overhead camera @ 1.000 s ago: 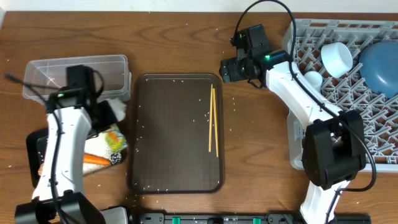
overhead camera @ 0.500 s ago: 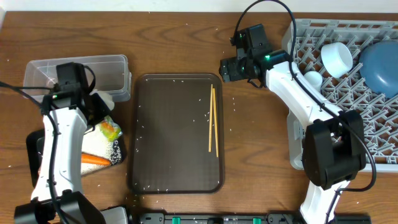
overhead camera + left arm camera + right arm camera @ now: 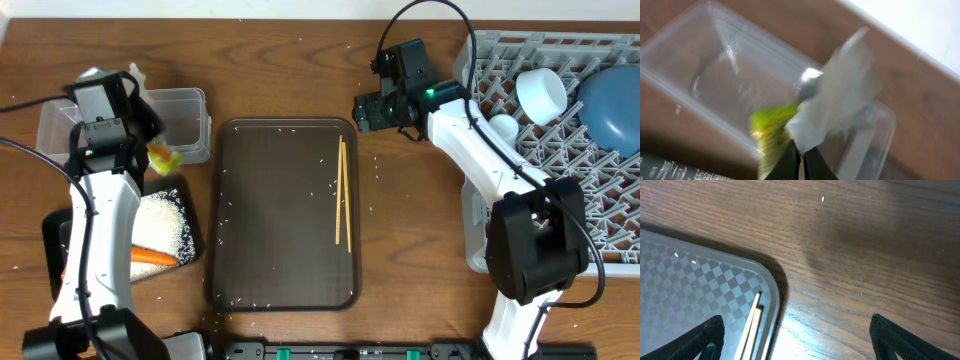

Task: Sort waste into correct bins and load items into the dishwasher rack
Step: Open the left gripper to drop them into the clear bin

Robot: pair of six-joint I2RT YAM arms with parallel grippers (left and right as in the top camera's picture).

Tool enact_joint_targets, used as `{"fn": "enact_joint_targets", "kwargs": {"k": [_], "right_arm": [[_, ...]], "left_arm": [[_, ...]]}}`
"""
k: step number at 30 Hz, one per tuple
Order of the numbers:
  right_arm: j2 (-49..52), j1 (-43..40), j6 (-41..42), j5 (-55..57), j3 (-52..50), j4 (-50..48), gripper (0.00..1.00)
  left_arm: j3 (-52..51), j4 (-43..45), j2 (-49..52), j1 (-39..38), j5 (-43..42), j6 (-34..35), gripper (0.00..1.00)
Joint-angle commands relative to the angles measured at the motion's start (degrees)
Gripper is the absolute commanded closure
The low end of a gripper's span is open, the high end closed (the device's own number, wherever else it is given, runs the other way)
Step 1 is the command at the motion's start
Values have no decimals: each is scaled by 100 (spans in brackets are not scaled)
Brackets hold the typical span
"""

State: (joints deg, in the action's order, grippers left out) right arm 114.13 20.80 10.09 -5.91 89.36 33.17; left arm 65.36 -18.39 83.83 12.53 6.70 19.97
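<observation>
**Sorting part done; chopsticks not yet loaded**

Left hand (image 3: 801,155): clamped on napkin (image 3: 840,95) and wrapper (image 3: 771,125), over clear tub (image 3: 185,120), far left.
Right hand (image 3: 800,340): wide, empty, near chopsticks (image 3: 341,190) on brown tray (image 3: 280,220).
Rack (image 3: 600,230), right: blue bowl (image 3: 612,105), cup (image 3: 543,93).
Black tray (image 3: 55,235): rice (image 3: 160,220), carrot (image 3: 152,257).

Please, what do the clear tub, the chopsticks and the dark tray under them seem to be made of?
Clear tub: thin glossy plastic; it is see-through and shows bright glints.
Chopsticks: pale matte wood or bamboo, judging by colour alone.
Dark-brown tray: probably hard plastic; the right wrist view shows a fine checkered texture and a smooth raised rim.
</observation>
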Motion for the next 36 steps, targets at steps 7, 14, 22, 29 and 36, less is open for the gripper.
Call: {"fn": "enact_joint_targets", "kwargs": {"k": [7,14,22,29,36], "right_arm": [[66,-11,57,15,-31,9,14],[66,-11,57,17,-31,20,14],[66,-11,57,17,-31,-17,14],[66,-22,81,11,-31,-37,18],[63,-90,-212,-1410,-28,24,14]], "left_arm": [[142,1373,1222,-7,199,70,83],[142,1617,1384,-9,195,68,7],[142,1368,374,-350,-496,-809,2],[142,-11,-186,-1746,-584,-1423,2],[140,-1237,-129,-2367,-195,-739,2]]}}
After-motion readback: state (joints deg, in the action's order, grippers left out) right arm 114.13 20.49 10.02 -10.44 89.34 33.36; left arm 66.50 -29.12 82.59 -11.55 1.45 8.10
